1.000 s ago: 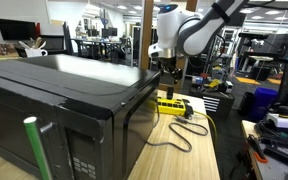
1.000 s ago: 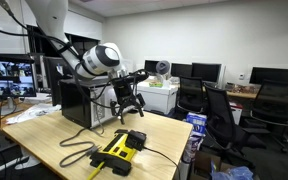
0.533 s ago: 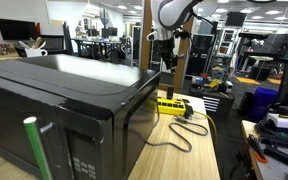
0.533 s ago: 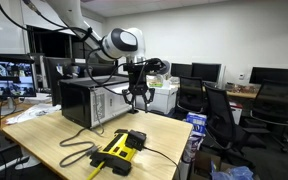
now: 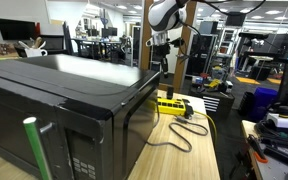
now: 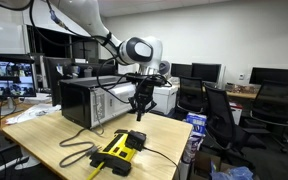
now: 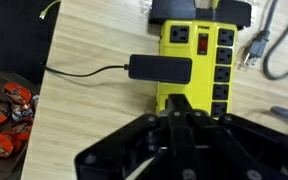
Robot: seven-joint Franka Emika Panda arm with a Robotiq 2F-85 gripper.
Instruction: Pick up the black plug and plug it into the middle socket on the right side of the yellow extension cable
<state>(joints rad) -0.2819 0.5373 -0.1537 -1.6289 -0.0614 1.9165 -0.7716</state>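
Open air lies between the end effector [image 6: 139,111], closed and empty, and the yellow power strip [image 6: 116,151] on the desk [image 6: 44,140]; nothing stands in a straight drop. In the wrist view the black plug [image 7: 161,68] lies across the strip's edge and covers part of one socket column, while the other column is bare. Its thin cord [image 7: 89,72] runs off over bare desk. The microwave [image 5: 54,95] walls off one side near the strip. A grey cable [image 7: 269,40] lies just beside the strip, and a snack box [image 7: 4,105] sits well apart.

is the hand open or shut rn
Shut, empty: wrist view shows the hand closed tight, nothing between, above the yellow extension cable.
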